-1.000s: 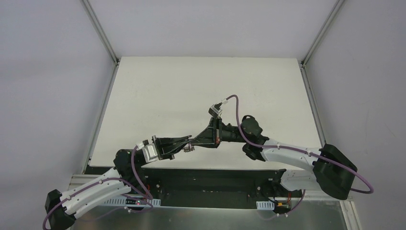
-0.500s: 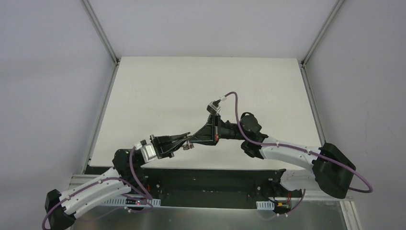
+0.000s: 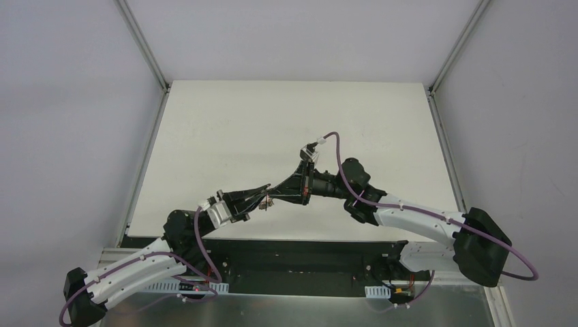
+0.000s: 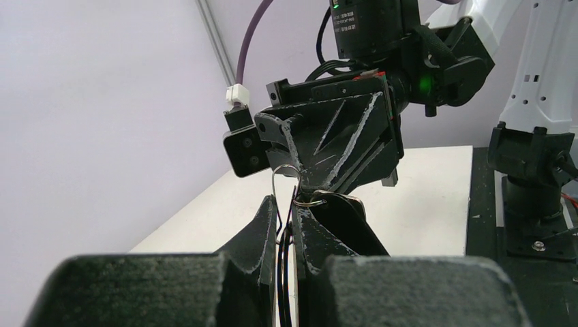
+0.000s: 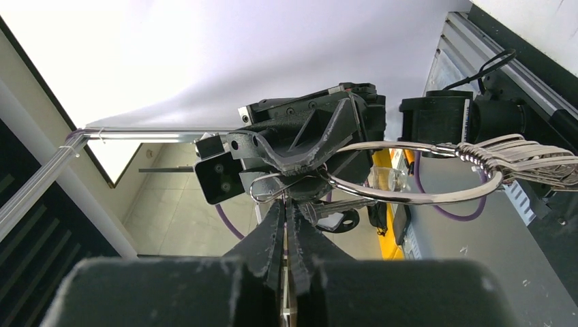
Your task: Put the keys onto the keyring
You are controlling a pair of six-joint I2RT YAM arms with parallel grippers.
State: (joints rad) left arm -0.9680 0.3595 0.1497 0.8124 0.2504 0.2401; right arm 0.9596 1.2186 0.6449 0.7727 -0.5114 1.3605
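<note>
Above the near part of the table, my left gripper and right gripper meet tip to tip. In the left wrist view the left gripper is shut on the keyring's thin wire, which rises in a narrow loop to the right gripper's tips. The right wrist view shows the right gripper shut at that small wire loop. From there the keyring's wide silver ring sweeps right to a bundle of metal pieces. One key with a black head hangs just right of the tips.
A black rail and both arm bases run along the table's near edge. Metal frame posts stand at the far corners, with grey walls on both sides. A purple cable loops over the right wrist.
Both grippers, still tip to tip, have drifted a little toward the far side. Neither grip has changed.
</note>
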